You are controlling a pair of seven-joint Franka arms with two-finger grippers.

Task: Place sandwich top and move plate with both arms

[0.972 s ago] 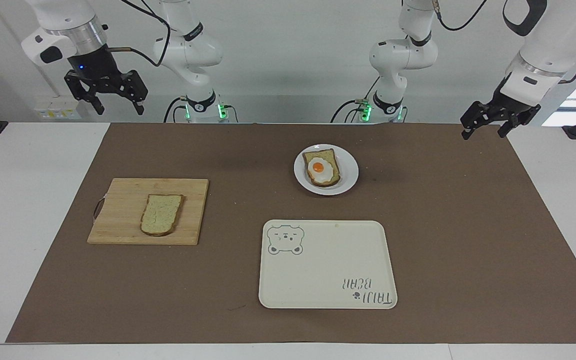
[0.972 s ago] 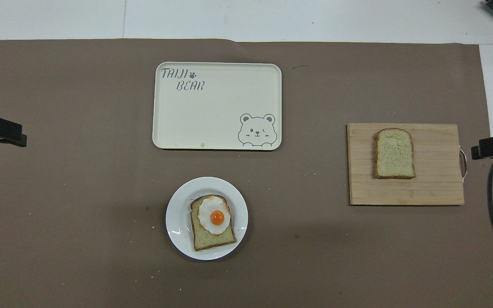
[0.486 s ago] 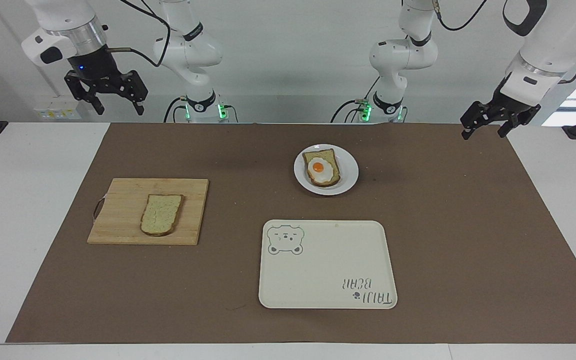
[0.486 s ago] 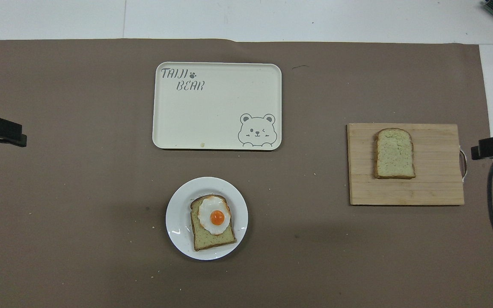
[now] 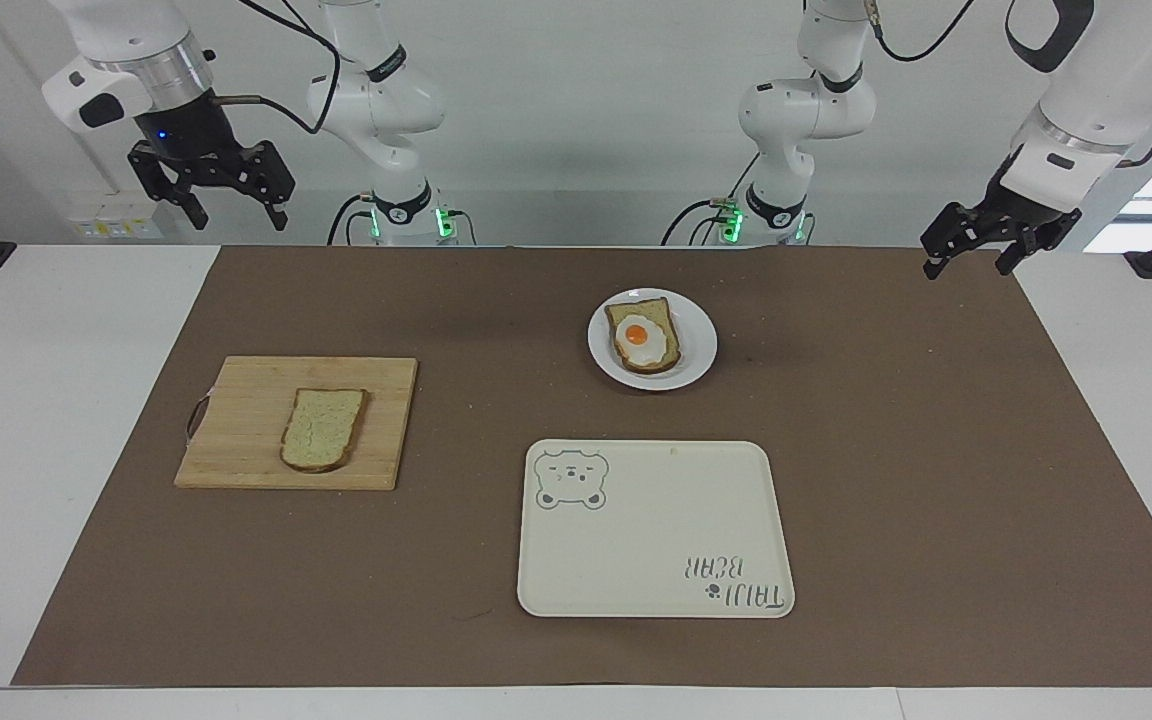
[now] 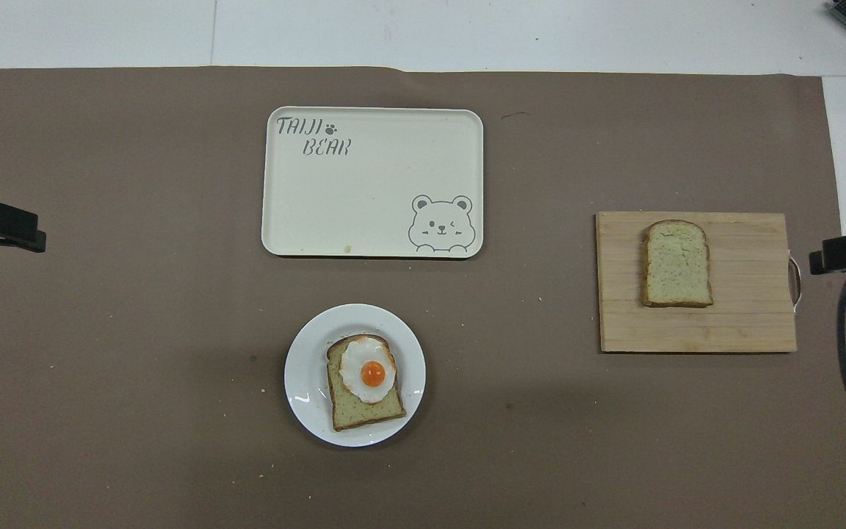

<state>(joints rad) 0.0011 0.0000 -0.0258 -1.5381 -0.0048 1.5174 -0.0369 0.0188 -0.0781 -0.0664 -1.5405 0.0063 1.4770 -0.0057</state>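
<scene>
Nothing is done yet. The sandwich top (image 5: 324, 429) lies on the cutting board (image 5: 236, 420), at 2 o'clock from the plate (image 5: 698, 345). The left gripper (image 5: 970, 252) and right gripper (image 5: 236, 205) are held raised, jaws wide, empty.

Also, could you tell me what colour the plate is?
The plate is plain white, clearest in the overhead view.

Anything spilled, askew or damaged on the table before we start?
Nothing stands out. The sandwich top lies flat on the cutting board, the egg-topped slice sits on the plate, and the tray is bare. Only a few small crumbs on the brown mat. Left gripper and right gripper wait raised, open.
</scene>
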